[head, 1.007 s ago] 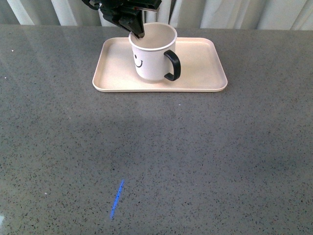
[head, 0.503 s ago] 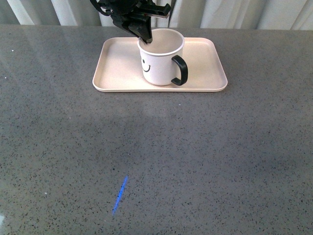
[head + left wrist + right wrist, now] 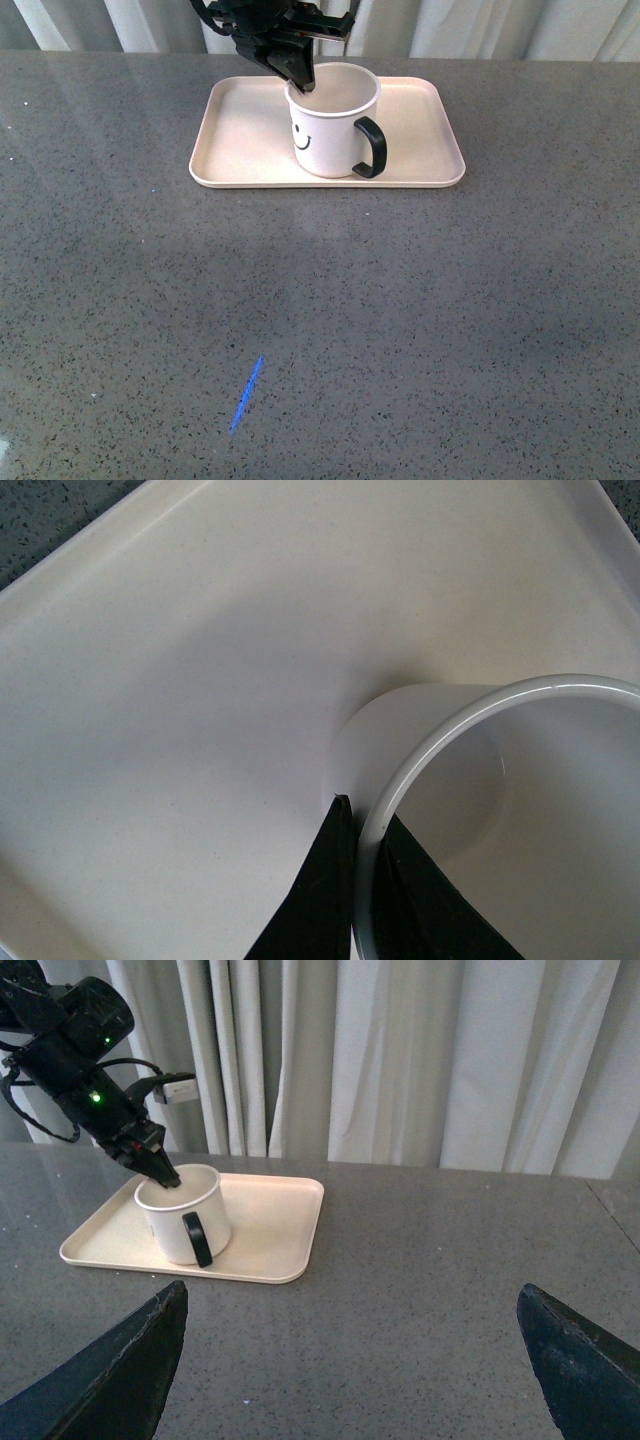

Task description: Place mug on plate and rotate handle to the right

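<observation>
One plate (image 3: 228, 125) carries one upright cream mug (image 3: 325, 145) with a black smiley and one black handle (image 3: 372, 148) pointing right and slightly forward. The left gripper (image 3: 300, 80) pinches the mug's left rim, one finger on each side of it. The right gripper (image 3: 350, 1295) gapes wide, holding nothing.
</observation>
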Tool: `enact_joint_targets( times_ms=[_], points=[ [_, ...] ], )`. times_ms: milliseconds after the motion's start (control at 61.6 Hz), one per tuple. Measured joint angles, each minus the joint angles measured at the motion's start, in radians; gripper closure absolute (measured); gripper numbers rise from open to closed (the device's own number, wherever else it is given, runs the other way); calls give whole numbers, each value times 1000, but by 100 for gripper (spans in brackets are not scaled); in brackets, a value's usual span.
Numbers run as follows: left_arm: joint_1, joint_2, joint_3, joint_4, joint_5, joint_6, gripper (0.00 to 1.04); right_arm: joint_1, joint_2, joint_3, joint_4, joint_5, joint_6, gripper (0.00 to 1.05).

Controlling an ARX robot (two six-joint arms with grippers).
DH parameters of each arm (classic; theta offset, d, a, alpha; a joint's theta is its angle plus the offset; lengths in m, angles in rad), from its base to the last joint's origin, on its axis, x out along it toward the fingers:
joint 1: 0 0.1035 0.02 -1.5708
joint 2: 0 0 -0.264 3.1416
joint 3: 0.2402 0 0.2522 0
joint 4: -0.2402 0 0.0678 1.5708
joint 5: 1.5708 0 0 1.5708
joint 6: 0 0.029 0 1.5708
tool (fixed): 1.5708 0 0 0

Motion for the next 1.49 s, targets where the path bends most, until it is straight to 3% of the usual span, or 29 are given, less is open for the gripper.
enact_joint_targets(
  times_ms=[114,179,406,487,666,958,1072,1104,1153,1250,1364,1494],
  points=[
    [-3,0,2,0,1,0,103,0,0,0,0,0,0,9],
    [-4,0,2,0,3,0,97,0,0,0,0,0,0,9],
    [-10,0,2,-1,17,0,56,0,0,0,0,0,0,9],
    [-11,-1,2,-6,17,5,34,0,0,0,0,0,0,9],
    [-4,-176,-291,189,20,8,8,0,0,0,0,0,0,9],
    [93,-765,-1035,686,53,-135,9,0,0,0,0,0,0,9],
    [110,-817,-1108,710,50,-167,9,0,0,0,0,0,0,9],
    [107,-830,-1146,773,-10,-187,11,0,0,0,0,-1,0,9],
    [95,-871,-1291,1046,-234,-224,20,0,0,0,0,-1,0,9],
    [97,-960,-1590,1515,-481,-258,36,0,0,0,0,0,0,9],
    [126,-1083,-1856,1833,-509,-276,54,0,0,0,0,2,0,9],
    [162,-1221,-2075,1981,-484,-285,76,0,0,0,0,0,0,9]
  ],
)
